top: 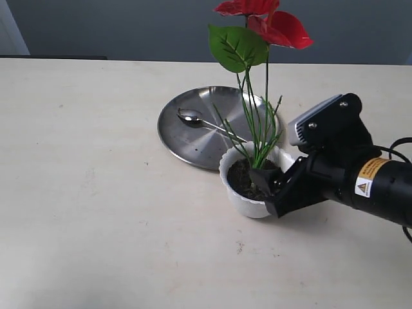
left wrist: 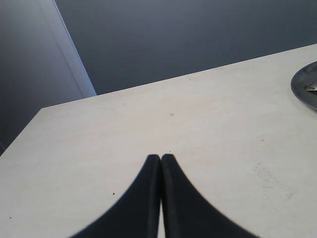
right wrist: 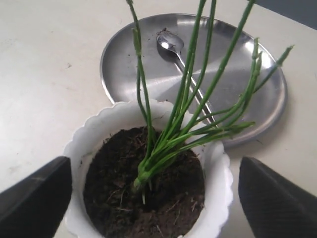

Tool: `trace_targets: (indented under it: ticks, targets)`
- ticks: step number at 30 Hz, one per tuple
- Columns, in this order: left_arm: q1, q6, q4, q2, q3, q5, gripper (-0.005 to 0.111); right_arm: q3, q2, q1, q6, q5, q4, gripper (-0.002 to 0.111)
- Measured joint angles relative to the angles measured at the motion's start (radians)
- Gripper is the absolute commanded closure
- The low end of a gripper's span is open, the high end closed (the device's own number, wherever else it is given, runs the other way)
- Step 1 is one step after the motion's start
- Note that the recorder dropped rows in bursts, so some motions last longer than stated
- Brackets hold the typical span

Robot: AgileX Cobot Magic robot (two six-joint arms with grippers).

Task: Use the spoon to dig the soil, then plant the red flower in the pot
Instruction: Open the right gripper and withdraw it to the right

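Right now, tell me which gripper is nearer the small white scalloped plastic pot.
Right. The right gripper is at the white scalloped pot, its open jaws either side of the rim. The left gripper, jaws shut, hangs over bare table away from it.

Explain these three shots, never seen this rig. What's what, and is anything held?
It is a two-armed robot at a table. The exterior view looks on from outside; the other two are cameras on each wrist, looking along the fingers. A round steel plate holds a spoon. Beside it a white pot of soil has the red flower standing in it. The right gripper is open, fingers either side of the pot, holding nothing. The left gripper is shut and empty, above the table.
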Motion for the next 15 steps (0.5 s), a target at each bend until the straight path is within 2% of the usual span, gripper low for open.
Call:
trace_targets:
  ticks: [6,15]
  targets:
    - [0.000,0.000,0.000,0.000,0.000,0.000,0.106,0.000,-0.179,0.000,0.000,0.190,0.009,0.023]
    - [0.000,0.000,0.000,0.000,0.000,0.000,0.106,0.002,-0.568,0.000,0.004,0.467,0.134,0.023]
